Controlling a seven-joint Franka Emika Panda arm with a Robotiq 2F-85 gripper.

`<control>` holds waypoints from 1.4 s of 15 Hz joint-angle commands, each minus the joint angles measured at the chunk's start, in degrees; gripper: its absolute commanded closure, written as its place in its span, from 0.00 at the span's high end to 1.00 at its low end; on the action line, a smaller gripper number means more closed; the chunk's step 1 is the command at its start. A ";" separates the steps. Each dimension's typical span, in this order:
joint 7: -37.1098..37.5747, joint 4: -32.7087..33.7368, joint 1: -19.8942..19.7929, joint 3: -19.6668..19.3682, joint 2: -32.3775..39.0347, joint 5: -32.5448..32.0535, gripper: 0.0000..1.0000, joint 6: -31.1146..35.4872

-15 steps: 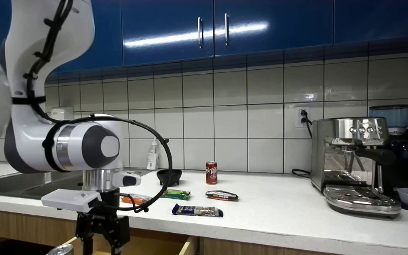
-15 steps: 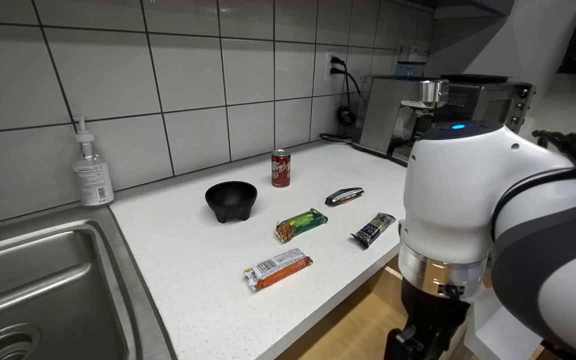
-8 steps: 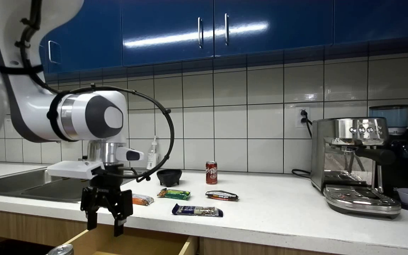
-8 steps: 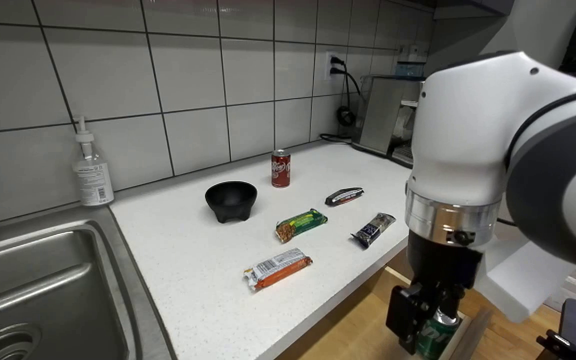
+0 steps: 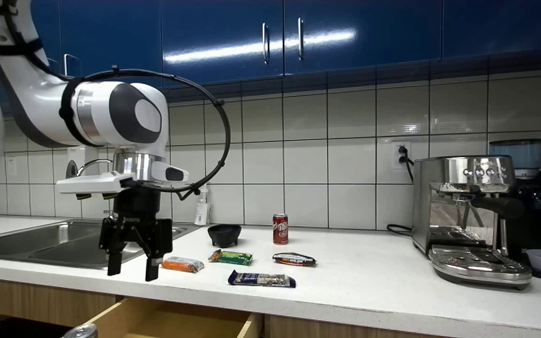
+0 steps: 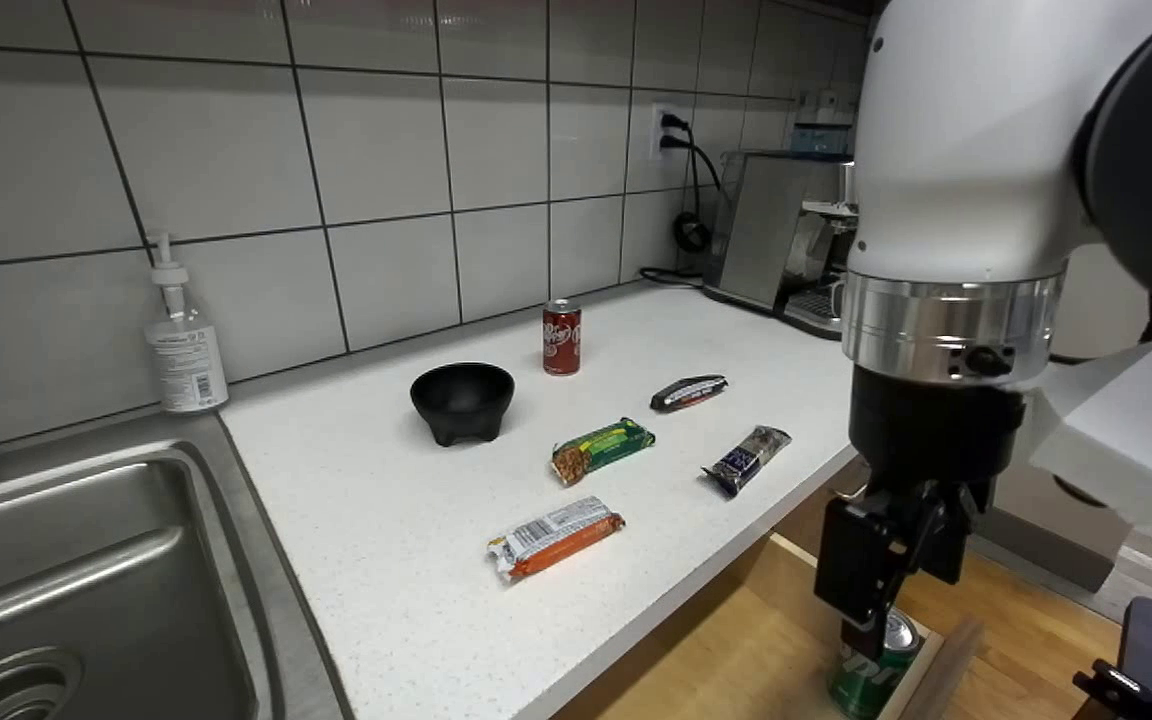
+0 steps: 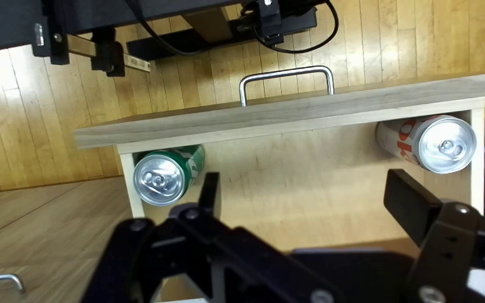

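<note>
Gripper [image 5: 132, 272] hangs fingers-down above a pulled-out drawer [image 7: 310, 111], at the counter's front edge. Pincer spread wide, broad gap between its two fingers, nothing in its hold. In the wrist view, two cans stand in the drawer: a green can [image 7: 166, 176] in one front corner, a pale can [image 7: 432, 143] with orange lettering in the opposite front corner (both lids face up, tabs showing). Fingertips higher than both cans, touching neither.

On the white counter [image 6: 386, 580], in both exterior views, four wrapped snack bars lie apart: an orange bar [image 6: 556, 537] nearest the sink [image 6: 86, 560], a green bar [image 6: 604, 450] behind it, a dark blue bar [image 6: 748, 460] close to the front edge, a black bar [image 6: 689, 393] farther back. Toward the tiled wall [image 5: 305, 162]: a black bowl [image 6: 463, 395] and an upright red can [image 6: 562, 338], apart. Soap bottle [image 6: 186, 350] by the sink's back corner. Coffee machine [image 5: 449, 216] at the counter's far end from the sink.
</note>
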 commanded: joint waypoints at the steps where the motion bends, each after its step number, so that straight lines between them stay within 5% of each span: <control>1: -4.41 2.60 -1.47 2.12 -1.63 0.13 1.00 -5.95; 6: -4.45 6.67 -1.58 3.48 0.82 -0.21 1.00 -7.93; 21: 24.16 25.19 -1.08 5.73 16.34 0.80 1.00 -8.60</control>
